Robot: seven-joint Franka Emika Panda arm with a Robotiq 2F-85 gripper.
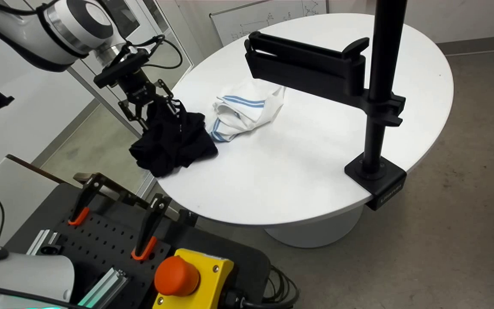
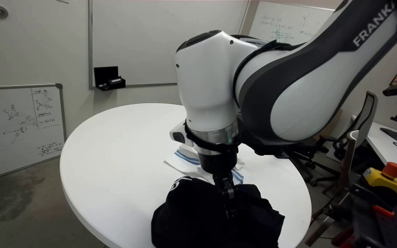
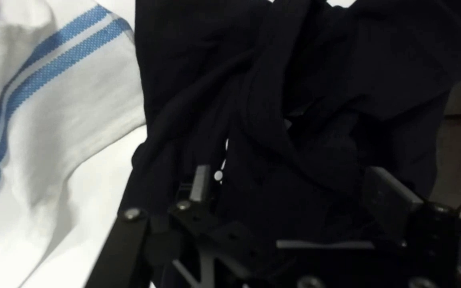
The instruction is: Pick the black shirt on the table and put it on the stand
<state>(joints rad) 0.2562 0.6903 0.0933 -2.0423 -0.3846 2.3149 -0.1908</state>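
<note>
The black shirt (image 1: 182,141) lies crumpled at the edge of the round white table (image 1: 294,171), partly overhanging it. It also shows in an exterior view (image 2: 195,217) and fills much of the wrist view (image 3: 214,60). Only small white bits of its print show. My gripper (image 1: 159,118) points down at the shirt with its fingers spread wide apart. In the wrist view the fingertips (image 3: 294,184) stand on either side of dark fabric, not closed on it. Whether they touch it is unclear. The black stand (image 1: 382,56) is clamped at the table's edge, its flat arm pointing inward.
A white-and-blue striped cloth (image 1: 247,107) lies on the table beside the shirt; it also shows in the wrist view (image 3: 74,100). A black cart with orange-tipped clamps (image 1: 144,231) and a yellow emergency-stop box (image 1: 212,274) stands near the table.
</note>
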